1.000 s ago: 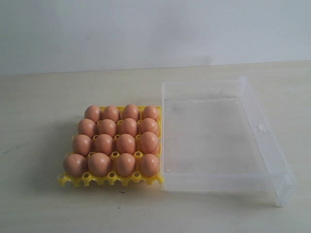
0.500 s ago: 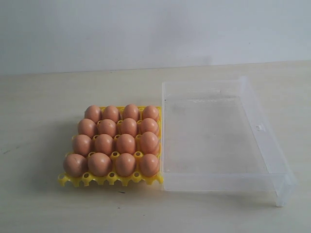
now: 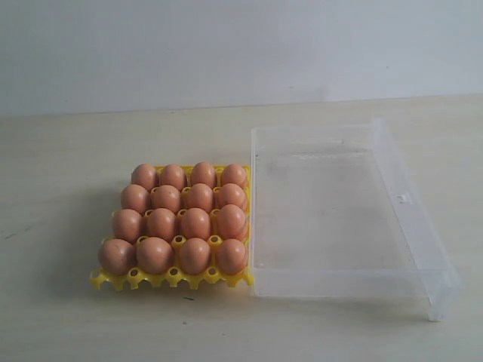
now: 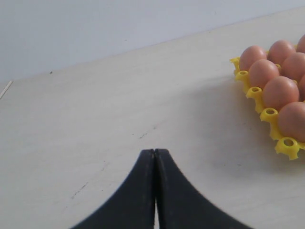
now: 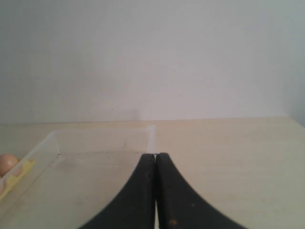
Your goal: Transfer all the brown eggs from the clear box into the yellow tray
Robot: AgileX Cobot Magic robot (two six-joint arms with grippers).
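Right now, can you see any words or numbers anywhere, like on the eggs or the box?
None: no words, numbers or signs can be read in any view.
The eggs are plain brown, the tray is plain yellow, and the box is clear with no label showing.

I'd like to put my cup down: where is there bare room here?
The box holds nothing. Bare table lies left of the tray and behind it. The tray is crowded: eggs fill every cup.
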